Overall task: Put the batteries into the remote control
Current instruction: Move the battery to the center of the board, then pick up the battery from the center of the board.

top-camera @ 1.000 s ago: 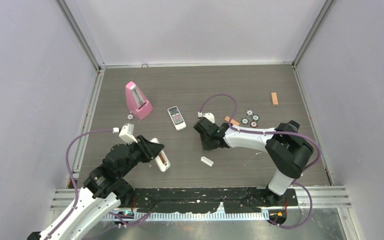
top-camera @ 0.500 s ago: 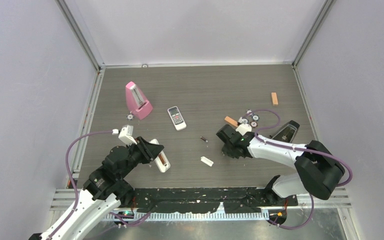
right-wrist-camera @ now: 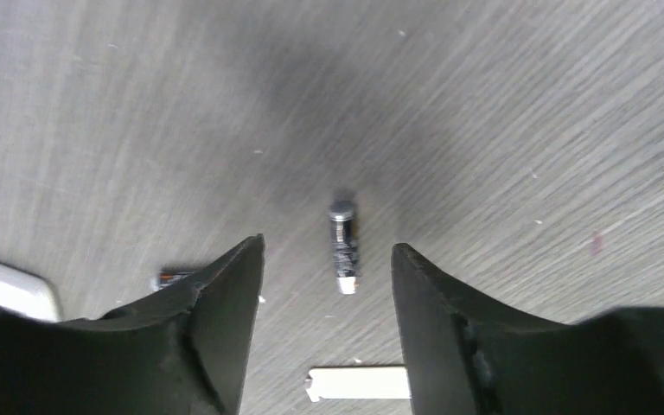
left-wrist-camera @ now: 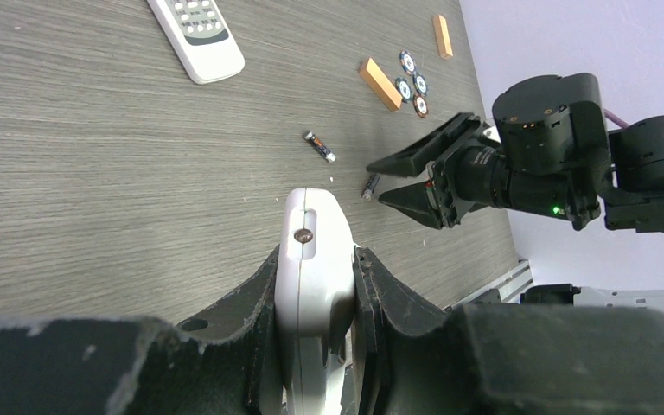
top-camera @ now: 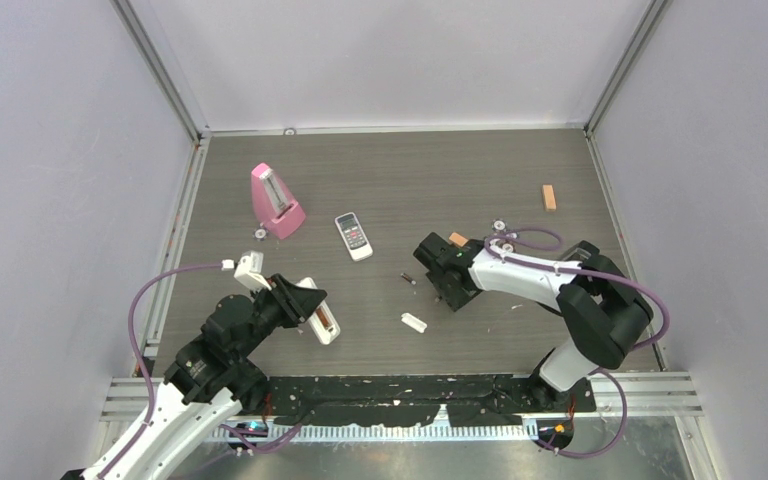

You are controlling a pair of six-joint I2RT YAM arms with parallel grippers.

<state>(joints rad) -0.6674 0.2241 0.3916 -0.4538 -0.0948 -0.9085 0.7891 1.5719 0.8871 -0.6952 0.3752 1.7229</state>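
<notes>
Left hand (left-wrist-camera: 316, 264) clamped around the white remote control (left-wrist-camera: 309, 226), right hand (right-wrist-camera: 327, 252) with jaws spread apart, straddling a battery (right-wrist-camera: 343, 246) lying on the surface (right-wrist-camera: 527, 104), second battery (right-wrist-camera: 173, 277) nearby.

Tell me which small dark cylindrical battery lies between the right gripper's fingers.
The small dark battery lying lengthwise in the gap of the open right gripper; the other battery lies outside, partly hidden behind one finger.

The left jaws clamp the remote control (top-camera: 327, 327) (bay seemingly up); a battery (top-camera: 408, 279) lies near the right jaws.
</notes>
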